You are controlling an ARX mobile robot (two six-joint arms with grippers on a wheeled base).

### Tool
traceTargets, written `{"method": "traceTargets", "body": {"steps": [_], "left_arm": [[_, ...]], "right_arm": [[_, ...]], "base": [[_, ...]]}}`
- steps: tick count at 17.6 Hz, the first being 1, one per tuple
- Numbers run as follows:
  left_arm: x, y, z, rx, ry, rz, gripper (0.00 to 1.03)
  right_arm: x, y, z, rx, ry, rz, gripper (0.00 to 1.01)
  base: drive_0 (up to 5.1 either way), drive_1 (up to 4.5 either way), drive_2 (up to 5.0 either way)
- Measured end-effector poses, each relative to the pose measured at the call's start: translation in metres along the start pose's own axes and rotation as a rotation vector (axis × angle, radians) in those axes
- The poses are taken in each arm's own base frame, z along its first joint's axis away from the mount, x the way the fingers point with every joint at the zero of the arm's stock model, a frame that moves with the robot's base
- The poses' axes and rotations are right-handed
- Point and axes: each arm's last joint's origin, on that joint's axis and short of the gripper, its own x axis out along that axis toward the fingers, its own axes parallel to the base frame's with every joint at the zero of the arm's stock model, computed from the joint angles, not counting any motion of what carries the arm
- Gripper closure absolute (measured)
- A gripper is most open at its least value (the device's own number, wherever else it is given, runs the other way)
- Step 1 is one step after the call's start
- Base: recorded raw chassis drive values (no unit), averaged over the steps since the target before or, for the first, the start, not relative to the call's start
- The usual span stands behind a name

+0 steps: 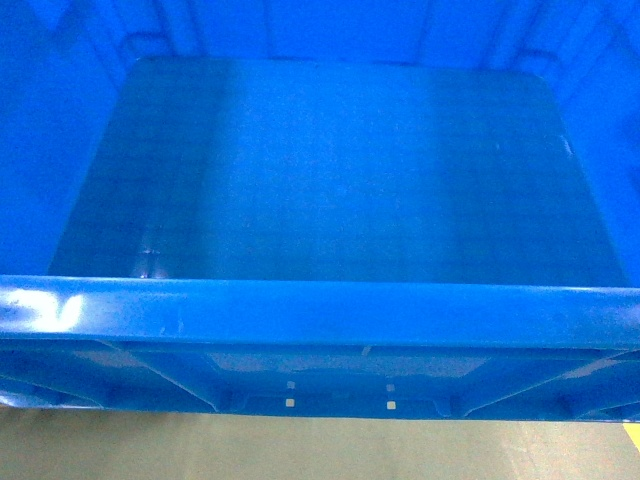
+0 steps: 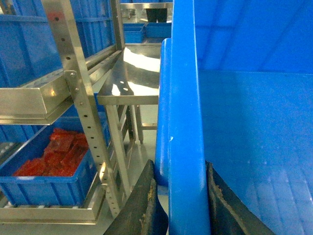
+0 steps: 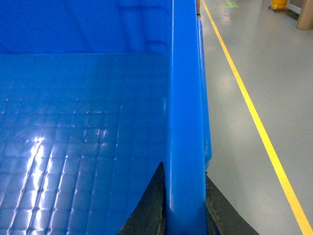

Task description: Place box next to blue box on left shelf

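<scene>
Shelf [image 2: 73,98] beyond box [image 1: 330,310], fingers [image 2: 142,205] cropped.

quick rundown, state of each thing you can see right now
blue crate: empty, level, held by both side rims above the floor
left gripper: jaws shut on the crate's left rim
right gripper: jaws shut on the crate's right rim
shelf bin: on the lowest rack level, holding red packets
steel table: top bare where visible
</scene>
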Motion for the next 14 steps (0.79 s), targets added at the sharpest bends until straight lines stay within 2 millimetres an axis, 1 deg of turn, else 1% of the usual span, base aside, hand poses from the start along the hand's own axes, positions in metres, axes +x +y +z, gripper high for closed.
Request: {"method": "traceTargets", "body": {"steps": [6, 14], "left_arm": [[-0.0001, -0.0002, 0.0001, 0.0, -0.001, -0.002, 0.86], [-0.0001, -0.0002, -0.0001, 0.0, 0.0, -0.001, 0.86]], "right_arm": [[-0.0002, 0.0, 0.0004, 0.0, -0.003, 0.0, 0.92], [-0.0002, 0.0, 0.0003, 0.0, -0.003, 0.001, 0.93]], "base": [[-4.7, 1.54, 3.5], [-4.7, 0.91, 3.9]]}}
